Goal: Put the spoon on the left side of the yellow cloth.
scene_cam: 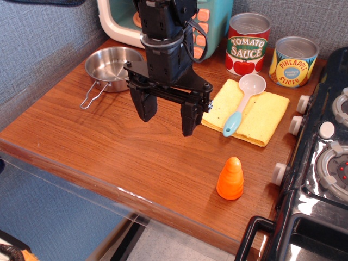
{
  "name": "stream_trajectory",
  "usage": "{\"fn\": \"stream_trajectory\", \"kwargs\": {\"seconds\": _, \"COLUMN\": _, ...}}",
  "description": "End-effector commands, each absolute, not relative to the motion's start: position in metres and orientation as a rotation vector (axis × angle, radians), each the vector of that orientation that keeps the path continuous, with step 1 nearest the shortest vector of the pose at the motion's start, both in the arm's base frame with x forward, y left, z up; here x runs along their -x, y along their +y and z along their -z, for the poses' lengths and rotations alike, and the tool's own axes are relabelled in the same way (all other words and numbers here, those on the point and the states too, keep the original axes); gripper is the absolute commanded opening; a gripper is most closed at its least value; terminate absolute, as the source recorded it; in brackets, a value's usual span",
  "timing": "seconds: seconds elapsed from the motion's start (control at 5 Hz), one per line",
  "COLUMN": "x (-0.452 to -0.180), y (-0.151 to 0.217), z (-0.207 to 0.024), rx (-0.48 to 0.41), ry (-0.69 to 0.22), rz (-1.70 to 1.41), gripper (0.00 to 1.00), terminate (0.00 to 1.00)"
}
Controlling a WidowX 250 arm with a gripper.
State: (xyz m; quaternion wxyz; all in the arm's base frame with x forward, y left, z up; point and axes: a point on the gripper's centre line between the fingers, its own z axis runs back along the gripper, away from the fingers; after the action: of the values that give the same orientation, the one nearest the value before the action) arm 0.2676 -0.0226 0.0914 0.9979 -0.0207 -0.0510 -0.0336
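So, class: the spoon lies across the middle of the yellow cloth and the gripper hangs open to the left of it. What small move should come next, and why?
Probably shift the gripper right, until it is over the spoon. Its jaws are open and empty, left of the yellow cloth, while the spoon lies along the cloth's centre, not yet on its left side.

I see my gripper (168, 115) hanging above the wooden table (81, 141) with jaws apart, empty. The spoon (243, 102) lies across the yellow cloth (266, 117), near its middle. An orange cone (230, 179) stands nearer the front edge.
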Motion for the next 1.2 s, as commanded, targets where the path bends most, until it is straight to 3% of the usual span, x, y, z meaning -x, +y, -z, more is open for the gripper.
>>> {"fn": "stream_trajectory", "kwargs": {"seconds": 0.0, "x": -0.268, "y": -0.023, "z": -0.091, "rx": 0.041, "ry": -0.102, "rz": 0.067, "gripper": 1.00, "terminate": 0.00}}
{"fn": "stream_trajectory", "kwargs": {"seconds": 0.4, "x": -0.298, "y": -0.033, "z": -0.072, "rx": 0.012, "ry": -0.145, "rz": -0.062, "gripper": 1.00, "terminate": 0.00}}
{"fn": "stream_trajectory", "kwargs": {"seconds": 0.8, "x": -0.343, "y": -0.049, "z": -0.038, "rx": 0.015, "ry": -0.126, "rz": -0.135, "gripper": 1.00, "terminate": 0.00}}
{"fn": "stream_trajectory", "kwargs": {"seconds": 1.0, "x": -0.355, "y": -0.057, "z": -0.034, "rx": 0.010, "ry": -0.132, "rz": -0.139, "gripper": 1.00, "terminate": 0.00}}
